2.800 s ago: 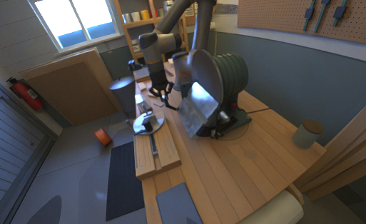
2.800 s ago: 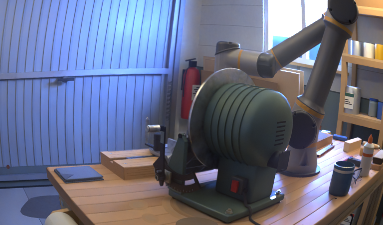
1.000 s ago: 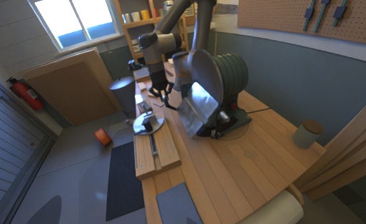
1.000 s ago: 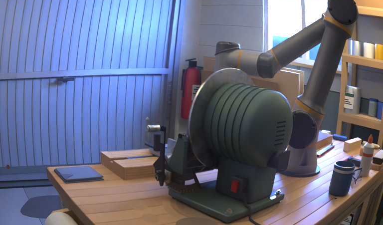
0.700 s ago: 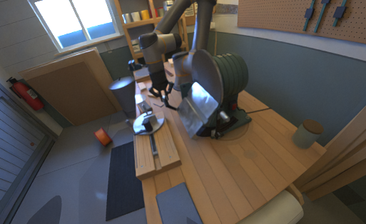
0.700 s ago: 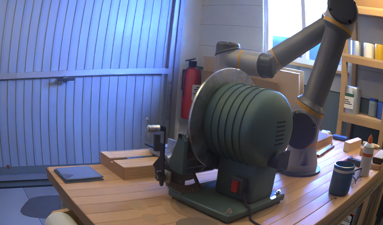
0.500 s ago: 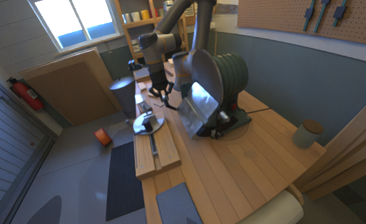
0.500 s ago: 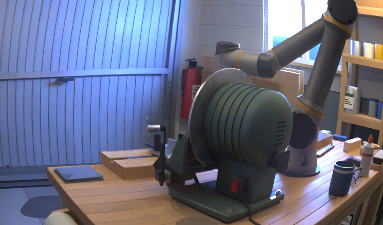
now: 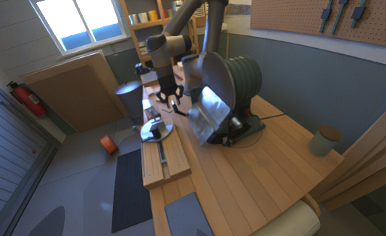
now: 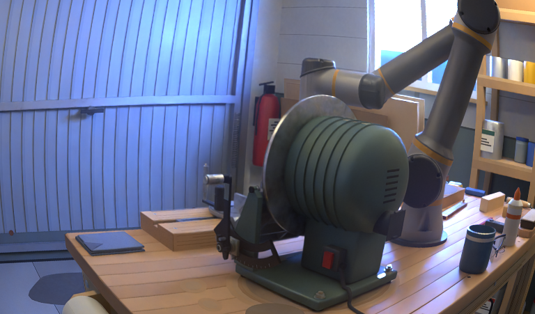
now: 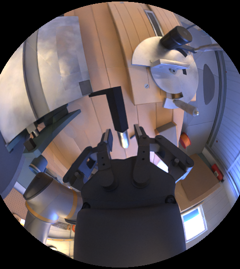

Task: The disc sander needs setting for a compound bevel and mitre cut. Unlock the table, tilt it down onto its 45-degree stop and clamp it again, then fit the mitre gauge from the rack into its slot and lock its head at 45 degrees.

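Note:
The sander's body hides my gripper from the second side camera, which shows only the far-side lock lever (image 10: 223,216) and bevel scale. The sander's metal table (image 9: 207,112) (image 11: 60,57) is tilted steeply down in front of the disc (image 9: 219,79). My gripper (image 9: 169,98) (image 11: 123,136) is open at the table's near end, either side of the black clamp lever's (image 11: 116,110) silver tip (image 11: 123,139), and holds nothing. The mitre gauge (image 9: 156,130) (image 11: 172,67), a round metal head with a black knob, sits on the wooden rack (image 9: 164,156).
The green sander motor housing (image 10: 343,173) fills the bench centre. A grey pad (image 9: 187,216) lies near the bench's front edge and a capped jar (image 9: 324,140) to the right. A blue mug (image 10: 477,248), glue bottle and small blocks stand by the arm's base.

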Motion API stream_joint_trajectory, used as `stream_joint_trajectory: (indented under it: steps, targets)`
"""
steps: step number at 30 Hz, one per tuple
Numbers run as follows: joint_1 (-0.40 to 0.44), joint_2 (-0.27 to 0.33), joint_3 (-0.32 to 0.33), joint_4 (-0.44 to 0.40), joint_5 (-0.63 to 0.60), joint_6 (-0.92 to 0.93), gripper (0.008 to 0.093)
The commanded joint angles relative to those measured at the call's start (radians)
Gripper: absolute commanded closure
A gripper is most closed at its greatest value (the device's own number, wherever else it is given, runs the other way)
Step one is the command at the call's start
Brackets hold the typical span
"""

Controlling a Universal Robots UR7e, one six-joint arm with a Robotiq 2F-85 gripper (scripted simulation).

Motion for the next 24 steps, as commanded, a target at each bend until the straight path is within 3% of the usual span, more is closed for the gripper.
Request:
stream_joint_trajectory:
  steps: [1, 9, 18, 24]
  targets:
    - [0.0, 0.0, 0.0, 0.0, 0.0, 0.0, 0.0534]
    - [0.0, -0.009, -0.007, 0.015, 0.0, 0.0, 0.0534]
    - [0.0, -0.124, -0.13, 0.251, 0.0, 0.0, 0.0534]
    - [0.0, -0.14, -0.158, 0.299, 0.0, 0.0, 0.0534]
